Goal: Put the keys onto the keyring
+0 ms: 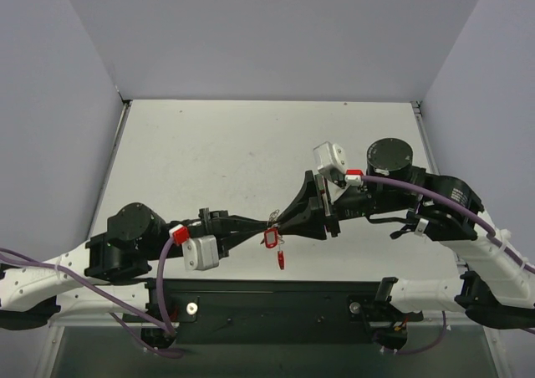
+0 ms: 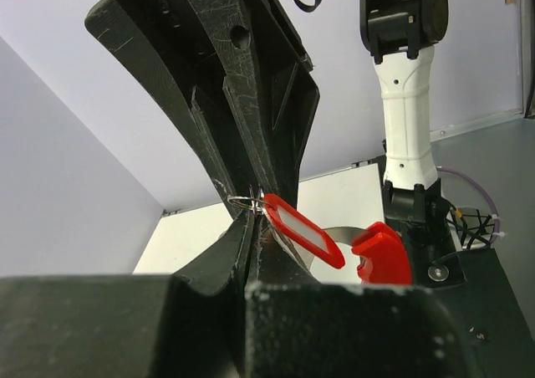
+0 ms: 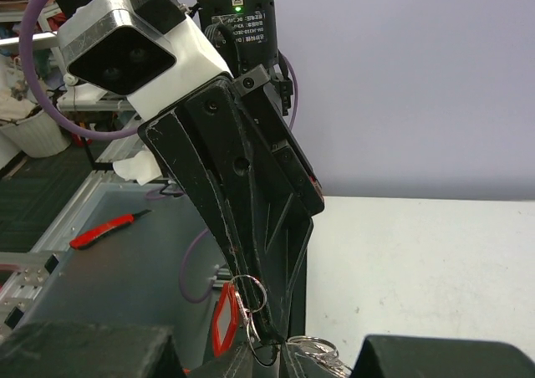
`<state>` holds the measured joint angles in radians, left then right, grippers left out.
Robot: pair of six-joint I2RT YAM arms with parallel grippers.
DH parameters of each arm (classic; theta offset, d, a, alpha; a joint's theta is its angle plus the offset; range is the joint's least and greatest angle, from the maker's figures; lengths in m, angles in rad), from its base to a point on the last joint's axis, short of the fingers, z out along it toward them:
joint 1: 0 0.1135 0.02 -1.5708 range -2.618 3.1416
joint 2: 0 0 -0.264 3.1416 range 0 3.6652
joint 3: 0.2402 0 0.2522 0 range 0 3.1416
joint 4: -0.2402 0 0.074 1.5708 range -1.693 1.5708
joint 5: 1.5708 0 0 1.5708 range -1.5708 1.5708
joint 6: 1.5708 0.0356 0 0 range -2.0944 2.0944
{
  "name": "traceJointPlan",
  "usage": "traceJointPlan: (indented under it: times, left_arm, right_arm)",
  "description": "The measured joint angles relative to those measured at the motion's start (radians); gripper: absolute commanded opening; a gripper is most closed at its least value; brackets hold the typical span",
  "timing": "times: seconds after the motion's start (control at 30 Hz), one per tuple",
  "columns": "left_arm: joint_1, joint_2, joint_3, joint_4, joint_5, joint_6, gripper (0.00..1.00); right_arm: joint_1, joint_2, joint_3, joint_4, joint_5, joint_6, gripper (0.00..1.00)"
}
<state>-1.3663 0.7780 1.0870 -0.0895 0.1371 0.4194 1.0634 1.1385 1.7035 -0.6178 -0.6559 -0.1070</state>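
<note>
Red keyring point(image 1: 270, 238) hangs pinched at left pincer's point(image 1: 266, 224) tip.

Scuffed white table point(image 1: 209, 152). Small red-headed key point(image 1: 282, 259) apparently hangs above it, by the pincers' tips.

red keyring point(image 1: 270, 238), red key point(image 1: 282, 259), white table point(image 1: 209, 152)

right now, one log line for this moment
left fingers: shut on keyring | right fingers: tips at keyring, grip unclear | keyring: dangling where both tips meet
</note>
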Motion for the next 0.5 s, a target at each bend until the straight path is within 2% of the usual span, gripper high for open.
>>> traceJointPlan:
  times: [0.5]
  left_arm:
    - [0.000,0.023,0.027,-0.021,0.000,-0.032,0.00]
  right_arm:
    - [0.005,-0.018,-0.010,0.004,0.032,-0.004,0.10]
